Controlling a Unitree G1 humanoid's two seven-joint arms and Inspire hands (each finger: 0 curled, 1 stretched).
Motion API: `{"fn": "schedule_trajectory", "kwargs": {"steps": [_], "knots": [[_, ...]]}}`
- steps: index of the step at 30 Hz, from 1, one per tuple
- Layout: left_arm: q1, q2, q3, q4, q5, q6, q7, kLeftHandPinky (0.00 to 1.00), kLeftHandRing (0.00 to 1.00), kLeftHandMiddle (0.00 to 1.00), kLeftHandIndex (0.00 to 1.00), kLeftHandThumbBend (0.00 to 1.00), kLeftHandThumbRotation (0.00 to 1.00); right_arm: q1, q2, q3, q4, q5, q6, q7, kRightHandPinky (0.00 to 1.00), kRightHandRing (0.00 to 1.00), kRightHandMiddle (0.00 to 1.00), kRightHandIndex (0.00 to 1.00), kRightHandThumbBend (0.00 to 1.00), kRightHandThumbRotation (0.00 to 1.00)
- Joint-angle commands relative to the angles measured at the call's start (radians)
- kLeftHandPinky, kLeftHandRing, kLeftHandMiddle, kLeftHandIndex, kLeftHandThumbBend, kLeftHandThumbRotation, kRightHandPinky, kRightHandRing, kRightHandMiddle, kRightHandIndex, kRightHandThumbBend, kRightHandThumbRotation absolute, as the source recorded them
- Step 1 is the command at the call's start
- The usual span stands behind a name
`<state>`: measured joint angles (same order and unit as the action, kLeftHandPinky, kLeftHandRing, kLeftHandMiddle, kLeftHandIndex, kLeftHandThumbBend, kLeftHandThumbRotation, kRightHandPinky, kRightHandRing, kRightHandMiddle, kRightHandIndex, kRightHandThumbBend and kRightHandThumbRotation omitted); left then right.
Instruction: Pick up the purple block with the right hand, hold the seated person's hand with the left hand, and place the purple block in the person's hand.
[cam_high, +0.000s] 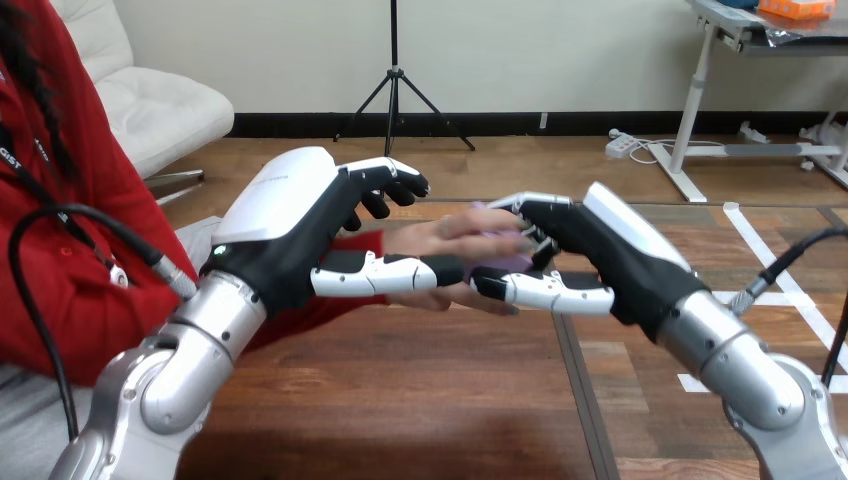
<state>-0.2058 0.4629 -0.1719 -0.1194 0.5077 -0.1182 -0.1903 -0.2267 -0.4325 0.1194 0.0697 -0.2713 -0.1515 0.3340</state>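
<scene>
Head view: small purple block (497, 265) pinched between curled fingers and thumb of right hand (610, 260), just left of its fingertips, against open person's hand (460, 238). Person's wrist within half-open left hand (300, 230), fingers curled over, thumb below. Release judged next.

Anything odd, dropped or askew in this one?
Nothing stands out. The left hand stays half open round the person's wrist, and the right hand pinches the purple block at the person's hand; nothing dropped or askew.
</scene>
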Motion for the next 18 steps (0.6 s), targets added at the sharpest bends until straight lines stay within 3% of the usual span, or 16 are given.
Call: {"fn": "schedule_trajectory", "kwargs": {"steps": [1,18], "knots": [[0.015,0.012,0.044,-0.038,-0.028,-0.007,0.001,0.59,0.71,0.75,0.74,0.99,0.84,-0.007,-0.012,-0.036,0.009,0.029,-0.032,-0.014,0.56,0.65,0.71,0.75,0.91,1.0],[0.085,0.034,0.061,-0.032,-0.099,-0.043,-0.044,0.62,0.75,0.78,0.77,1.0,0.79,0.043,-0.017,-0.061,0.017,0.069,-0.052,-0.021,0.56,0.67,0.72,0.76,0.96,1.0]]}}
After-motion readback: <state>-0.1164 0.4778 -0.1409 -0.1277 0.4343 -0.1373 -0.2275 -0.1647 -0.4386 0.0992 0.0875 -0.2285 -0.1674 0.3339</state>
